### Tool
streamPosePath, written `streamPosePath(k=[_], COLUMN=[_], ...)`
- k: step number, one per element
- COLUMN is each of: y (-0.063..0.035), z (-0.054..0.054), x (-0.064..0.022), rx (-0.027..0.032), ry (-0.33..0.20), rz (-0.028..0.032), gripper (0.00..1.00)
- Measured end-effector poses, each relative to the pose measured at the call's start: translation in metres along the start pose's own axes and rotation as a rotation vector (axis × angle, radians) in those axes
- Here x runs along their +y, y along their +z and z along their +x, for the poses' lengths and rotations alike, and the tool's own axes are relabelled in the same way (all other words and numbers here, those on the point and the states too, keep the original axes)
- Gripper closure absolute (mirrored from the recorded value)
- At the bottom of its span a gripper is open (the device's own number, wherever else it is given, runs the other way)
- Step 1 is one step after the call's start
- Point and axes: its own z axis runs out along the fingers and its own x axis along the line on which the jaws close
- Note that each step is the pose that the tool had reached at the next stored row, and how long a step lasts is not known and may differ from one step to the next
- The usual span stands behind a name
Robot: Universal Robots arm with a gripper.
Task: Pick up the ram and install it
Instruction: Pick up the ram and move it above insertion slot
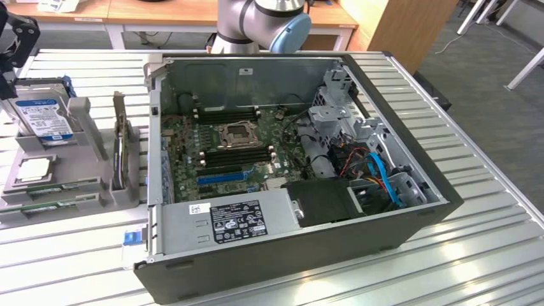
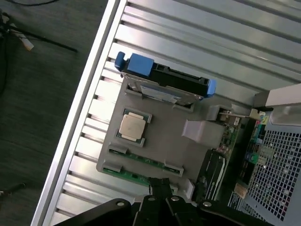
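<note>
My gripper (image 2: 160,188) is clenched on nothing, fingertips pressed together, held high, well away from the ram (image 2: 146,161). In the exterior view the ram (image 1: 47,189) sits slotted along the 6 o'clock edge of the grey holder (image 1: 81,169), just beside the processor (image 1: 34,169). The holder stands at 9 o'clock from the case (image 1: 297,268). I judge the ram light, thin and stiff but fragile. I'd pinch its long edges at mid-length, keeping off the chips.

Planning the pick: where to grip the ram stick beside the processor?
Mid-length on the ram, from above, jaws across its thin faces, I'd say: the brackets of the gray holder cover both ends, leaving only the middle of the long narrow stick exposed.
</note>
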Motion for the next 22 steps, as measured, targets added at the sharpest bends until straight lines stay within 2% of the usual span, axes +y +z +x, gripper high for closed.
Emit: streamPosePath(k=[22], y=[0.0016], z=[0.0], x=[0.0], rx=[0.0136], ry=[-0.399], rz=[0.0062], gripper=[0.9])
